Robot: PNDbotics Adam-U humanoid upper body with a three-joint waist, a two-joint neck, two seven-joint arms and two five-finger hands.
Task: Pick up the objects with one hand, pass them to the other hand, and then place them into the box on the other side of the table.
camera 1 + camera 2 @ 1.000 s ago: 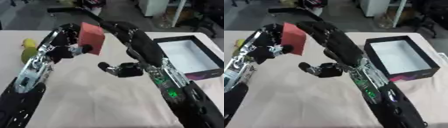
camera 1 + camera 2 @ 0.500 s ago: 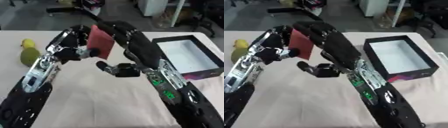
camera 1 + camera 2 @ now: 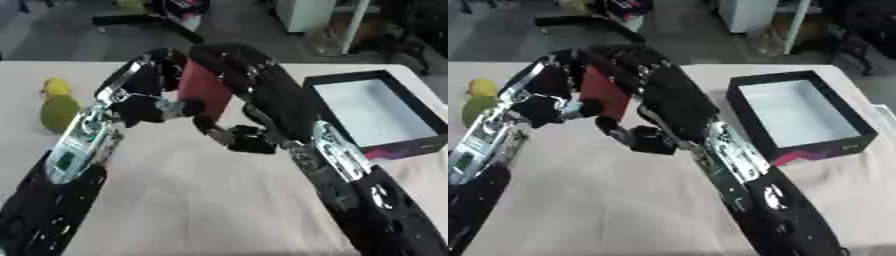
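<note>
Two black hands meet over the middle of the beige table (image 3: 175, 200), and between them sits a chunky red, roughly cube-shaped block (image 3: 203, 91), held upright above the tabletop with one face turned towards me. The left hand (image 3: 149, 102) has its fingers and thumb curled round the block's left edge and lower corner, so it carries the weight for now. The right hand (image 3: 241, 139) reaches in from below and beside the block, its upper fingers lying over the top right edge, its thumb bent under; whether those fingers have actually closed on the block I cannot tell from where I stand.

I'd judge the block to be light and stiff, something like a foam brick or a small carton: it keeps clean straight edges in the grasp and shows no sag. Its faces look smooth and matte, so it could slide if pinched only by a corner. The sensible hold, to my eye, is across two opposite faces near the middle, thumb on one side and fingers on the other, taken before the left hand lets go.

Off to the right, well apart from the hands, lies the open black box with a pale lining (image 3: 798, 112), waiting empty. Near the left edge rest a green pear-shaped fruit (image 3: 58, 111) and a small yellow fruit (image 3: 56, 86) just behind it.
</note>
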